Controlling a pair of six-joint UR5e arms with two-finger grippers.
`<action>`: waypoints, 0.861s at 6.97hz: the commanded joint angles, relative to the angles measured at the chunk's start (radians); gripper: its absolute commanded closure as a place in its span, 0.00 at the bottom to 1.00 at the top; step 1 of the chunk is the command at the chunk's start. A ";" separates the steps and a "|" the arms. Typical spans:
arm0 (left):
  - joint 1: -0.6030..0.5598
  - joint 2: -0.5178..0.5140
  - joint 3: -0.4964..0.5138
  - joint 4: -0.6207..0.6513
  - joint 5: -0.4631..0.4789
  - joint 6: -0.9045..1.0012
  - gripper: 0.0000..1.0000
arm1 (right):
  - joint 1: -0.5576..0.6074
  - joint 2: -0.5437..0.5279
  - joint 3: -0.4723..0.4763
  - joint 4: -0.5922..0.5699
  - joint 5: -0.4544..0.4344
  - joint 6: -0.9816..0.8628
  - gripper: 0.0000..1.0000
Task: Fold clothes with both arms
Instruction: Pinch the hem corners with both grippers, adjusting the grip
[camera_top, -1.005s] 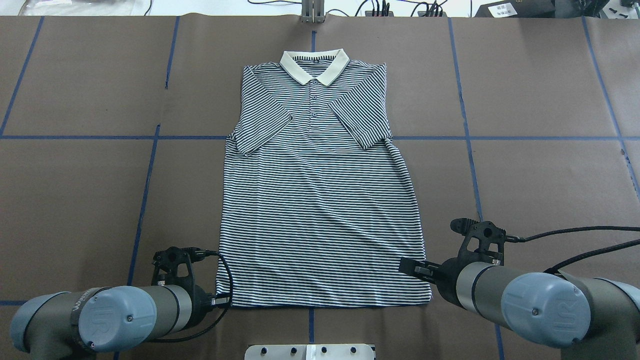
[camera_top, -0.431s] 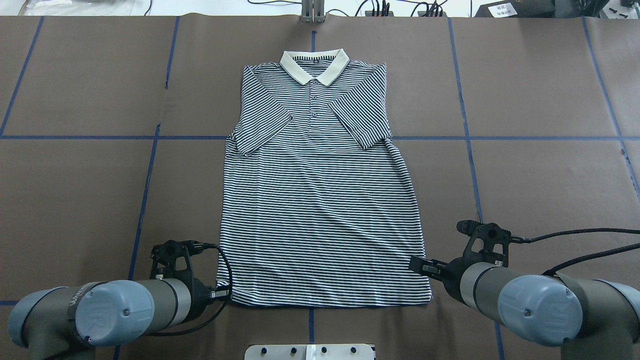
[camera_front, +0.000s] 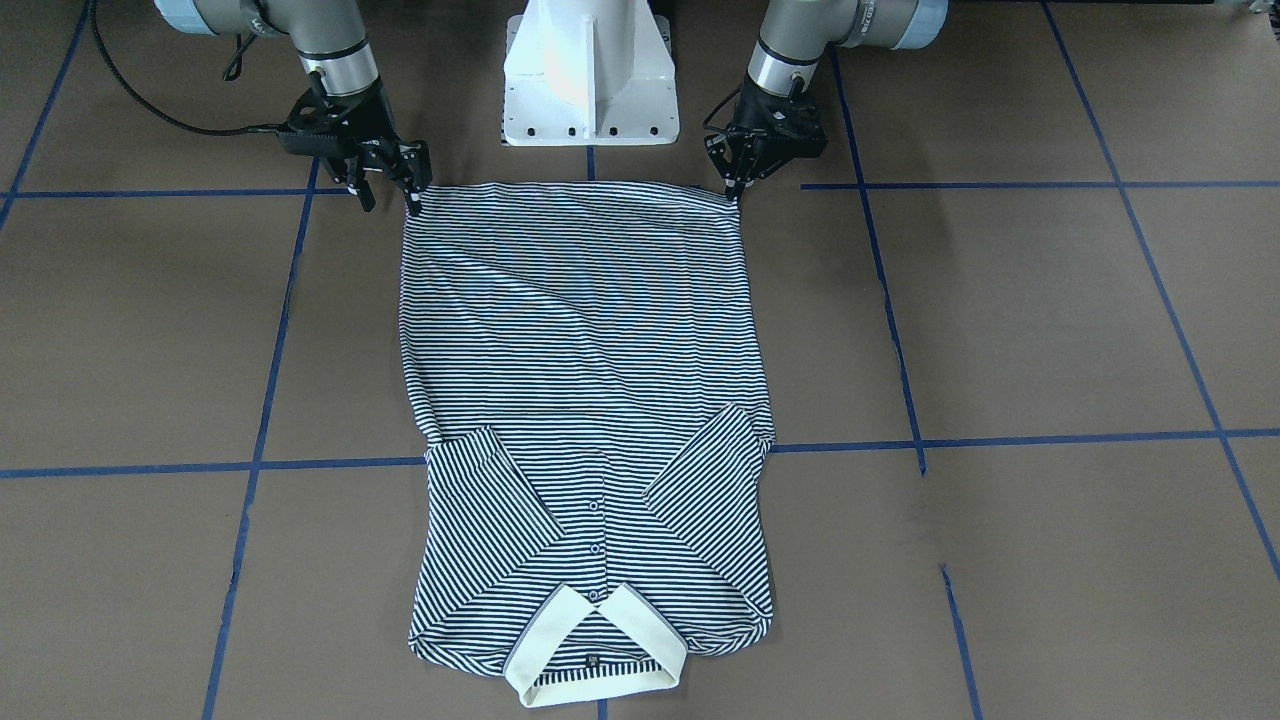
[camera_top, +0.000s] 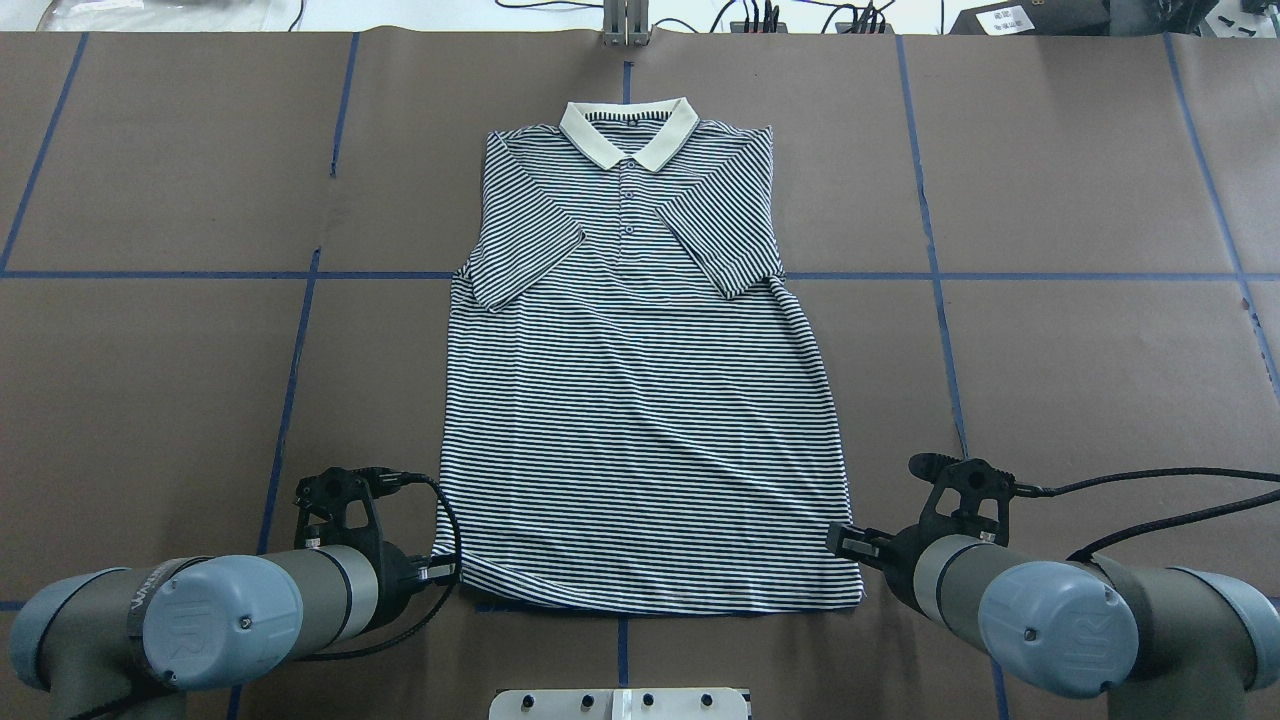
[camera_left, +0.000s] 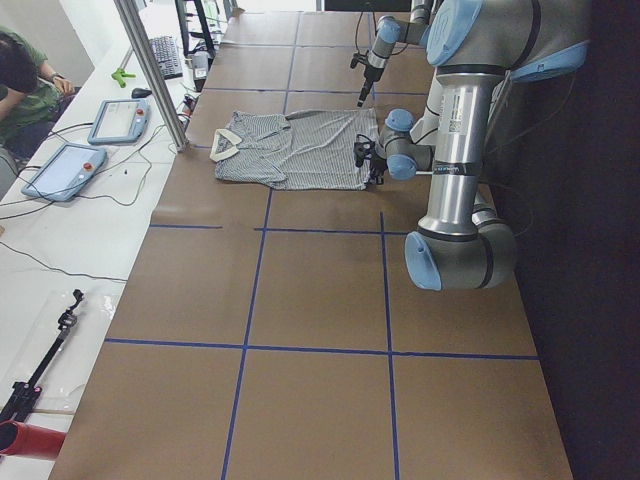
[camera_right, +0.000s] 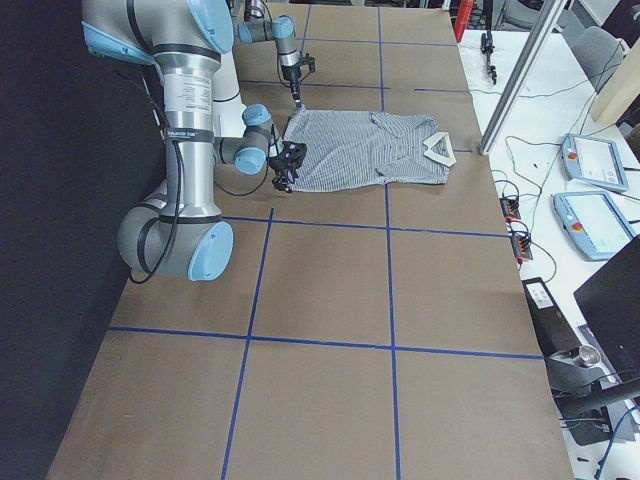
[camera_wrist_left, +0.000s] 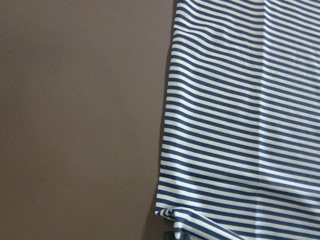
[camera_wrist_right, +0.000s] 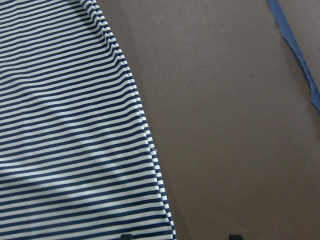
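The polo shirt (camera_top: 640, 400) lies flat on the brown table (camera_top: 1080, 380), its long axis running from hem to collar (camera_top: 628, 132). At the hem corners, the left gripper (camera_front: 737, 190) seems pinched on the cloth, while the right gripper (camera_front: 392, 203) stands wide apart around its corner, holding nothing

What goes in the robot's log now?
left gripper: shut on polo shirt hem corner | right gripper: open around other corner

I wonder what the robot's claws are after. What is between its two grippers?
The front-facing view shows the hem of the striped polo shirt, stretching from the right gripper to the left gripper on the brown table.
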 joint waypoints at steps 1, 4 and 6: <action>-0.002 -0.001 -0.005 0.000 0.014 0.001 1.00 | -0.033 0.005 -0.004 0.001 -0.028 0.017 0.39; -0.002 0.001 -0.010 0.000 0.015 0.001 1.00 | -0.100 0.002 -0.004 -0.001 -0.068 0.054 0.45; -0.002 0.002 -0.010 0.002 0.023 0.001 1.00 | -0.113 0.002 -0.005 -0.001 -0.070 0.056 0.49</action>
